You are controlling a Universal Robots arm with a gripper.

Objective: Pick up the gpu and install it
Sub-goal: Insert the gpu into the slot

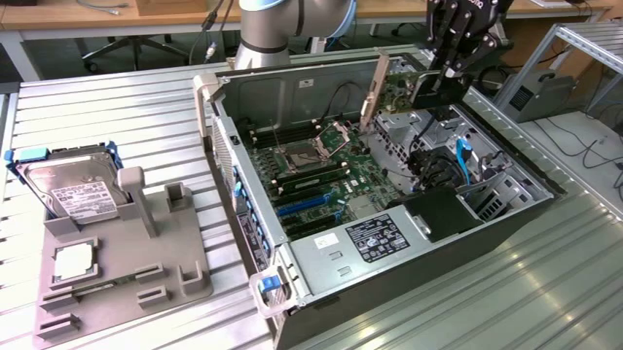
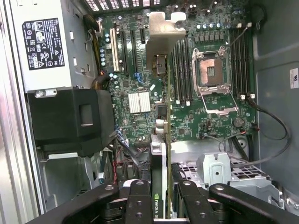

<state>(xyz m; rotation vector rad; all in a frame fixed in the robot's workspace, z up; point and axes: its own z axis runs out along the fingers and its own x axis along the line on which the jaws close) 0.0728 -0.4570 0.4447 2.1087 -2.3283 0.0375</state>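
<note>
In the exterior view, an open computer case (image 1: pixel 545 186) lies on its side on a ribbed metal table (image 1: pixel 545 292), with the motherboard (image 1: pixel 311 182) facing up. The claw (image 1: pixel 438 84) hangs over the far corner of the case at the exterior view's right, pinching one end of the graphics card (image 1: pixel 404 91). The card stands on edge, and its metal end bracket (image 1: pixel 375 87) rises above the case rim. To the exterior view's left, well apart from the case, a grey holder (image 1: pixel 185 255) carries a hard drive (image 1: pixel 73 186) and a small square chip (image 1: pixel 75 261). In the wrist view, the graphics card (image 2: pixel 159 140) is seen edge-on, running away from the claw (image 2: pixel 159 207) over the motherboard (image 2: pixel 196 121). A black finger (image 2: pixel 140 200) presses against each side of it. The bracket (image 2: pixel 161 42) is at its far end, near the expansion slots (image 2: pixel 122 46). The open processor socket (image 2: pixel 212 74) lies to one side of the card, and a black box (image 2: pixel 70 121) and the power supply (image 2: pixel 42 42) lie to the other. The card is clear of the slots.
</note>
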